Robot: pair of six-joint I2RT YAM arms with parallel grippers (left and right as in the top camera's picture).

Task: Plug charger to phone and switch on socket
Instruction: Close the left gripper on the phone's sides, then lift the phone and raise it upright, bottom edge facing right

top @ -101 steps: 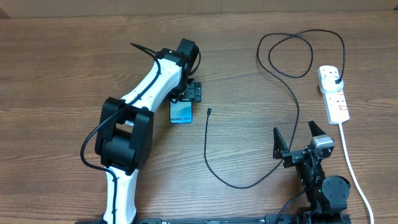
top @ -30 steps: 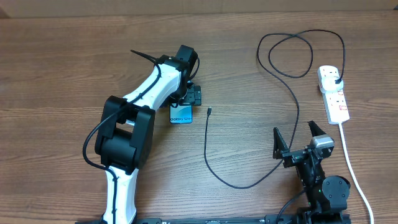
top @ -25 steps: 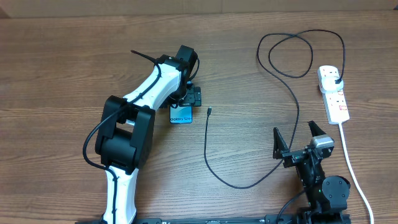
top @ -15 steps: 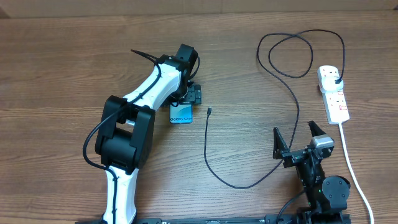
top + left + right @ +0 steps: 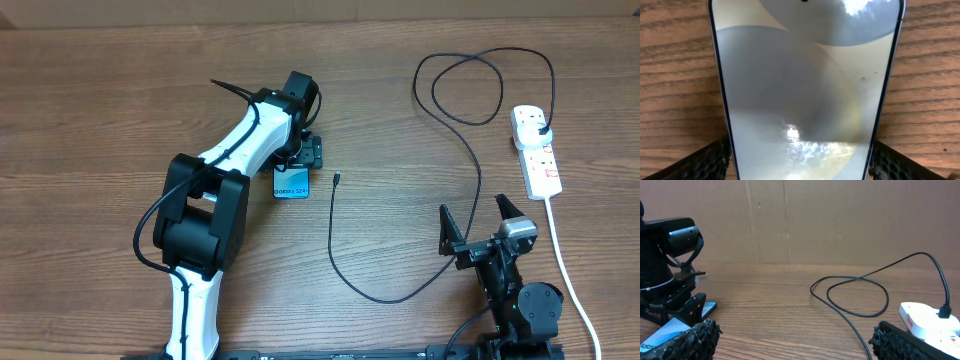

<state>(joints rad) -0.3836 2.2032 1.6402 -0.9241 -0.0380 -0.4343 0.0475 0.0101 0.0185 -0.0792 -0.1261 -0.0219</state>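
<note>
Charger plug point(image 5: 541, 128) sits in socket point(image 5: 542, 168); left hand point(image 5: 298, 163) is closing around phone point(image 5: 291, 185) edges.

This looks like a robotics lab test bench. Two robot arms, the white-and-black left arm point(image 5: 238, 142) and the black right arm point(image 5: 538, 305), stand at the near edge of a wood-grain table point(image 5: 100, 80). Plain cardboard sheeting point(image 5: 840, 220) walls off the far side.
</note>
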